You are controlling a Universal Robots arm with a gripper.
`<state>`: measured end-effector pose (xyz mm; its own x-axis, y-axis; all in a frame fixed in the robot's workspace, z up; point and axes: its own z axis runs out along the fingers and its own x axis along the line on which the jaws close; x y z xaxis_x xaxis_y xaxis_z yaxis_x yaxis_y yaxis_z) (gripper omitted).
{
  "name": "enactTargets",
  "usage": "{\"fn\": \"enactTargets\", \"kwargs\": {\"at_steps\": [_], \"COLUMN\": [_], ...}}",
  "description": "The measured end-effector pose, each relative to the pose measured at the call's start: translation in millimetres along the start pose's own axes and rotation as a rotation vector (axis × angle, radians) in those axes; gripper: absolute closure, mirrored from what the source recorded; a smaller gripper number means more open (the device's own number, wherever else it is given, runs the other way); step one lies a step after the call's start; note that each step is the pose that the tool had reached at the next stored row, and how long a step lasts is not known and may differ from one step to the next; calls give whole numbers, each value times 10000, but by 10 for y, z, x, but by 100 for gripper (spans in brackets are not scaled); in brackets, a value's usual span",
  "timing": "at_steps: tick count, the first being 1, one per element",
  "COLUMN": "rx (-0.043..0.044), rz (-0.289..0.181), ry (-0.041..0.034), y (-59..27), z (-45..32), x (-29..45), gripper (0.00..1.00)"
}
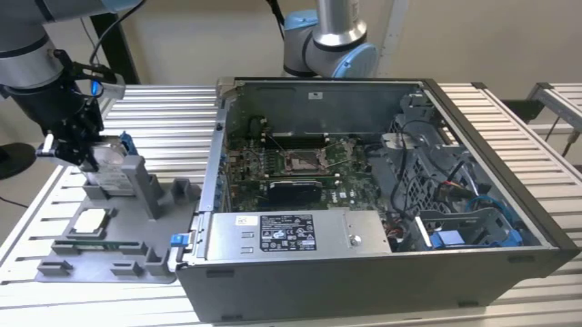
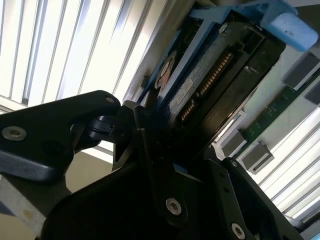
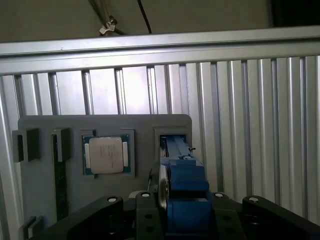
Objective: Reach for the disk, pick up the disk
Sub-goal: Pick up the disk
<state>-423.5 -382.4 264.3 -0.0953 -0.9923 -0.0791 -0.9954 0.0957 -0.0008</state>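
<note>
The disk (image 1: 113,161) stands on edge in a slot of the grey fixture plate (image 1: 123,235) at the exterior view's left, its blue rails showing along its edges. My gripper (image 1: 82,153) comes down over it from above. In the first wrist view the disk (image 3: 182,170) sits between my two black fingers, which press close against both its sides. The second wrist view shows the disk (image 2: 210,85) from underneath, with its connector row and one finger (image 2: 150,155) lying against its face. The disk's lower edge is still in the slot.
A small square silver chip (image 1: 89,221) (image 3: 106,155) lies in a pocket of the same plate. An open computer case (image 1: 364,191) with a grey power supply (image 1: 291,235) stands right beside the plate. A second arm's base (image 1: 328,41) rises behind the case. The table is slatted metal.
</note>
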Motion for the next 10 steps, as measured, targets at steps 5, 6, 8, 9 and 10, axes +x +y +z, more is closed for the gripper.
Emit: {"fn": "enactTargets", "kwargs": {"at_steps": [5,6,8,9,10], "rx": [-2,-2,-3,-2,-1], "rz": [0,0,0,0,0], "ry": [2,2,2,1,4], "y": [0,0,0,0,0], "z": [-67,-89,-137,-161,-185], "x": [-5,-7,-11,-13,-15], "gripper": [100,100,100,100,100]}}
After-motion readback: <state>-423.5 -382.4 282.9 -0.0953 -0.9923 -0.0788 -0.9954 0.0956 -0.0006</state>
